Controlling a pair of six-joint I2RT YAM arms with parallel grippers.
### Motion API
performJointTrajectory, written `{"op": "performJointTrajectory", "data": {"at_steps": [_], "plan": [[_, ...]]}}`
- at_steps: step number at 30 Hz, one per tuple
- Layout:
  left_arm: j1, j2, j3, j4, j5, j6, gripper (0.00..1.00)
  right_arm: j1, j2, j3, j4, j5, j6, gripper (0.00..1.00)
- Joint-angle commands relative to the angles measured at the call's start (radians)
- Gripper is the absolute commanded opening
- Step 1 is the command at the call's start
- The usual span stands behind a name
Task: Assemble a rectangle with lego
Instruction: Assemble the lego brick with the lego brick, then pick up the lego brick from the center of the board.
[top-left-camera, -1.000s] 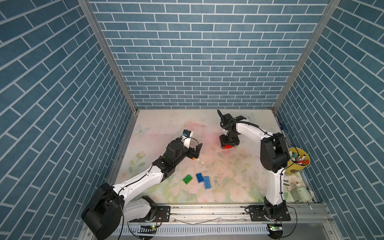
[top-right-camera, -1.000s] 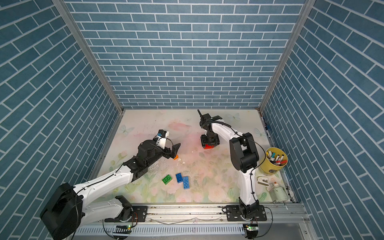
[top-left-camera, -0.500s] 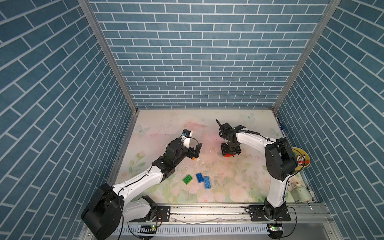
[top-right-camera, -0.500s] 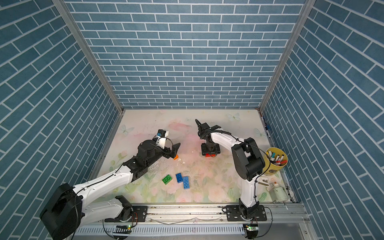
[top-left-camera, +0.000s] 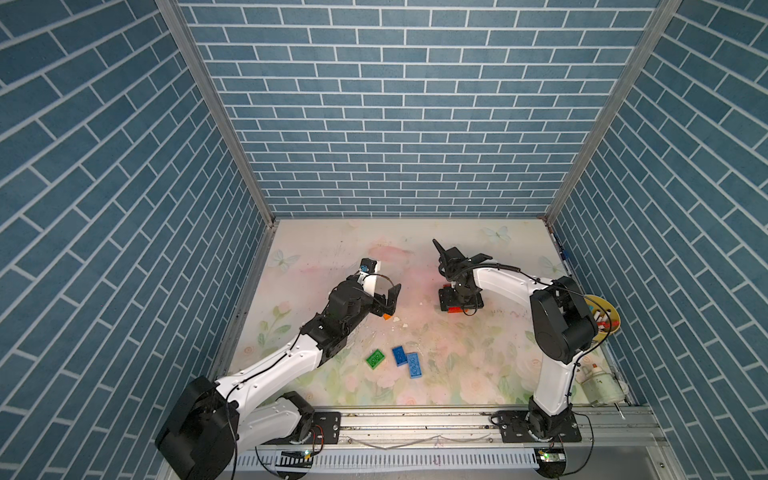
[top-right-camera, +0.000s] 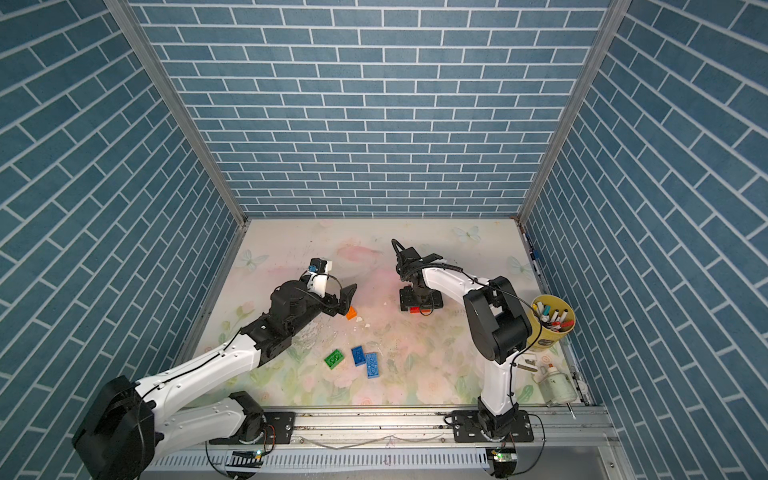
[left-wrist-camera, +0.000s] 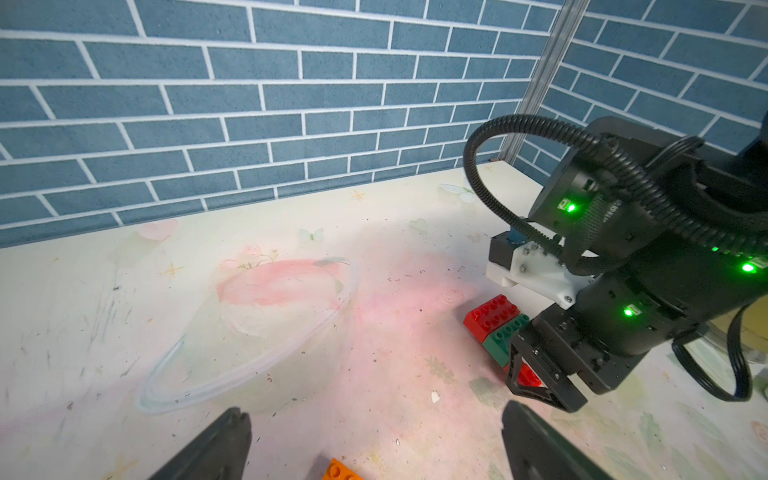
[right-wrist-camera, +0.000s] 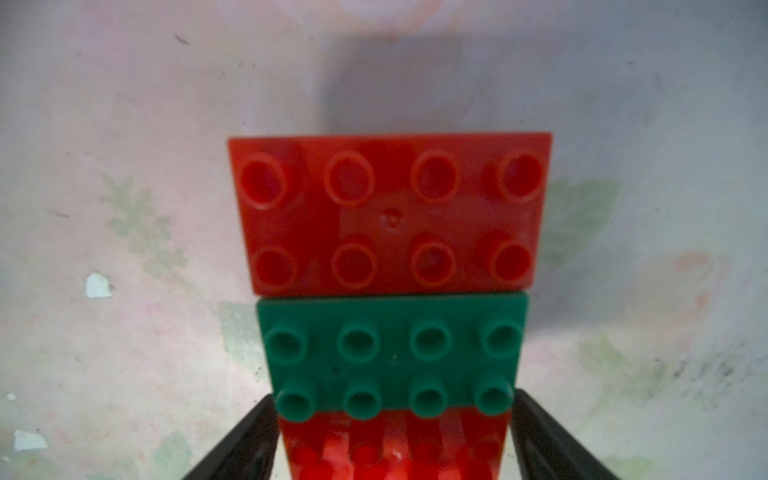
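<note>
Since a second ago, our right arm is sitting lower and nearer the front of the pale flower-printed bench (top-left-camera: 332, 249), and our right claw (right-wrist-camera: 394, 399) is standing wider; the left arm is showing no change.

In the right wrist view we are looking at a row of three studded plastic bricks lying long side to long side. A red brick (right-wrist-camera: 390, 212) is farthest out, a dark green brick (right-wrist-camera: 390, 353) is touching it, and a second red brick (right-wrist-camera: 390, 453) is lying between the black fingers (right-wrist-camera: 540, 440). A thin strip of bench is showing beside that brick, so we are judging the claw apart and the brick set down, not held.

Our left claw (left-wrist-camera: 374, 409) is hanging wide apart and empty, high above a small orange studded brick (left-wrist-camera: 338, 471). A bright green brick (top-left-camera: 375, 358), a blue brick (top-left-camera: 400, 355) and a second blue brick (top-left-camera: 414, 365) are lying near the front, well apart from the row.

We are judging the step in hand as letting go of the rectangle's third piece. Next we are needing to lift the right claw straight up without dragging the row. Then we are bringing the orange brick over and butting it square against the others.
</note>
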Motion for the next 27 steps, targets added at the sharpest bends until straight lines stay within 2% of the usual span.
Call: {"op": "performJointTrajectory", "data": {"at_steps": [1, 6, 12, 15, 21, 25, 27], "plan": [[0.007, -0.026, -0.003, -0.017, -0.052, -0.004, 1.00, -0.002, -0.085, 0.024, -0.009, 0.000, -0.005, 0.94], [0.008, -0.025, 0.031, -0.082, -0.143, -0.069, 1.00, -0.022, -0.166, 0.067, -0.037, 0.001, -0.045, 0.97], [0.010, -0.009, 0.072, -0.289, -0.255, -0.364, 1.00, -0.041, -0.318, 0.050, -0.005, -0.016, -0.110, 0.87], [0.010, -0.005, 0.060, -0.373, -0.253, -0.501, 0.95, -0.040, -0.381, 0.019, 0.002, -0.024, -0.140, 0.83], [0.003, 0.064, 0.102, -0.597, -0.199, -0.674, 0.88, -0.032, -0.457, -0.047, -0.014, -0.072, -0.162, 0.73], [-0.062, 0.029, 0.079, -0.667, -0.191, -0.773, 0.84, 0.004, -0.464, -0.082, -0.032, -0.129, -0.184, 0.67], [-0.098, 0.007, 0.066, -0.667, -0.199, -0.760, 0.84, 0.054, -0.449, -0.095, -0.042, -0.164, -0.184, 0.63]]}}
